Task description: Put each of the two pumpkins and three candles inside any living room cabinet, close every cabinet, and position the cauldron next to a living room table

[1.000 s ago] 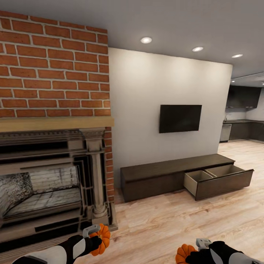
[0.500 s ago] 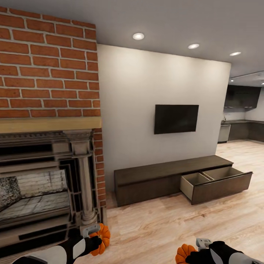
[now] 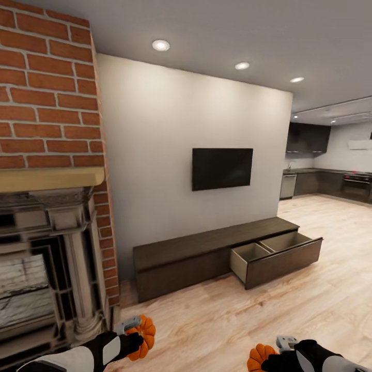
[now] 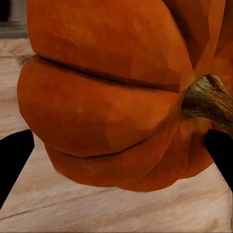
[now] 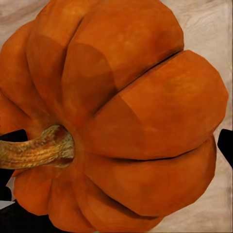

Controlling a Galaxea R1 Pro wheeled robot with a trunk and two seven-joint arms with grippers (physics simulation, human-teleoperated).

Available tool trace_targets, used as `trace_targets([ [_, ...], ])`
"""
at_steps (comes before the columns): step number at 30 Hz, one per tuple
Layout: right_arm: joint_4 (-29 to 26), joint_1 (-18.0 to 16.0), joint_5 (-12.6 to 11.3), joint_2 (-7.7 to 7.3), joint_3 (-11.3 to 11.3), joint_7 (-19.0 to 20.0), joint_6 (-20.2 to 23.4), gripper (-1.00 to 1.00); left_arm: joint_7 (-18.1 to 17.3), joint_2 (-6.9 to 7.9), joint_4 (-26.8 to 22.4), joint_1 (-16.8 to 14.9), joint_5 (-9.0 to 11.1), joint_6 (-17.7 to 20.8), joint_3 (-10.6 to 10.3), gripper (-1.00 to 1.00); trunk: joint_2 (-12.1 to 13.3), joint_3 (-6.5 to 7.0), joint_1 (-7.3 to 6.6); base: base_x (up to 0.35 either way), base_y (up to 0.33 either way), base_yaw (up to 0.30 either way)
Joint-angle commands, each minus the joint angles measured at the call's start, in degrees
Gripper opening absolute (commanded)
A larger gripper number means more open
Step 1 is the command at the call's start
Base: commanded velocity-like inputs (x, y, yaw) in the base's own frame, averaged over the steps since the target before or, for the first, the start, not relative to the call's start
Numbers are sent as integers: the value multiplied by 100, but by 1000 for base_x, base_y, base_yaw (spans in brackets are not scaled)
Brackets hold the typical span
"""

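the left gripper (image 3: 135,330) is at the near left of the head view and it is closed around an orange pumpkin (image 3: 143,338), which it holds above the pale wooden floor (image 3: 268,320). in the left wrist view this pumpkin in the left gripper (image 4: 111,97) sits between the two black fingertips (image 4: 14,155), and its brown stem (image 4: 208,99) points to the side. the right gripper (image 3: 273,352) is at the near right edge and it pinches the second pumpkin (image 3: 260,358), of which a part is visible above the picture edge. in the right wrist view the second pumpkin (image 5: 121,116) is between the dark fingers (image 5: 225,143), with its stem (image 5: 39,148) lying sideways.

the cabinet (image 3: 206,253) is a long low dark-brown console that stands against the white wall (image 3: 170,155), further away and a little to the right of the centre. its right drawer (image 3: 276,256) is pulled out, and the pale inside has two compartments. i cannot tell if something lies in them. the left part of the cabinet is closed. a black tv (image 3: 222,168) hangs on the wall above the cabinet. on the left is a brick fireplace (image 3: 46,206) with a light wooden mantel (image 3: 49,178). far on the right a dark kitchen (image 3: 330,170) is visible.
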Motion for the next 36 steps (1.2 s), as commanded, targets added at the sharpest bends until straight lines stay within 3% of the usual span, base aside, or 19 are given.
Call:
trace_targets([
  [1, 6, -5, -69, 0, 25, 29, 21, -100, -18, -2, 14, -16, 59, 2, -39, -100, -9, -5, 1, 229, -271, -289],
  [9, 6, -5, -69, 0, 25, 28, 22, -100, -18, -2, 14, -15, 59, 2, -39, -100, -9, 7, 1, 229, -272, -229],
  [36, 15, -5, -64, 0, 25, 20, -6, -100, -18, -11, 14, -18, 59, 2, -39, -100, -9, 7, 1, 228, -272, -6],
])
